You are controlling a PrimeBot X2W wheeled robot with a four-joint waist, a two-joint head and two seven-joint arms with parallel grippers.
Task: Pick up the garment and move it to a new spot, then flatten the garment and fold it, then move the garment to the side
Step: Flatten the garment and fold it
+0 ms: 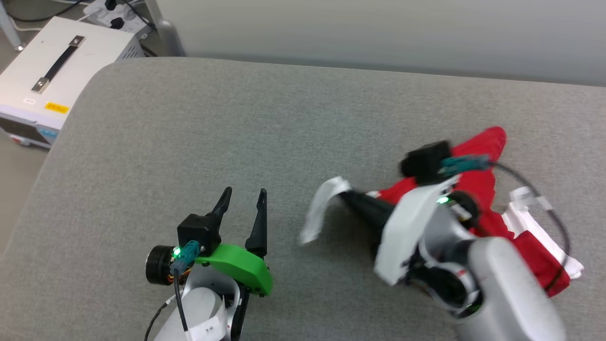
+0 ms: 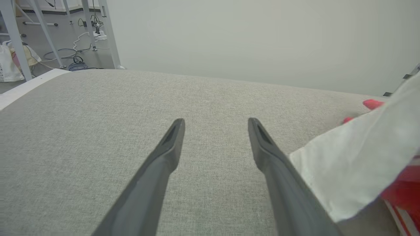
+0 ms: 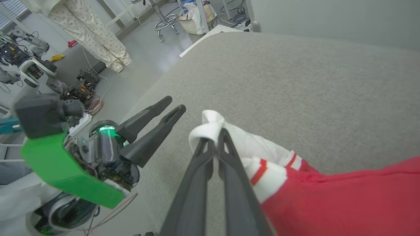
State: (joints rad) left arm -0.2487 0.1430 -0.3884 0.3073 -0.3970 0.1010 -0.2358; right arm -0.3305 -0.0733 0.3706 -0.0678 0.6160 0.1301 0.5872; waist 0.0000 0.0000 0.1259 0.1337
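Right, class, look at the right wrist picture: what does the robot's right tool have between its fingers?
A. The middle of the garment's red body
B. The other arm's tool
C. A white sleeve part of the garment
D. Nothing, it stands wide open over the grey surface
C: in the right wrist view the right tool is shut, its two fingers pinching a white sleeve part of the garment.

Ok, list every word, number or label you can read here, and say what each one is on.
Nothing reads clearly.
Yellow sticker on the white box: print too small.
White sticker on that box: too small.
White tape at the bottom edge of the head view: dark marks, blurred.
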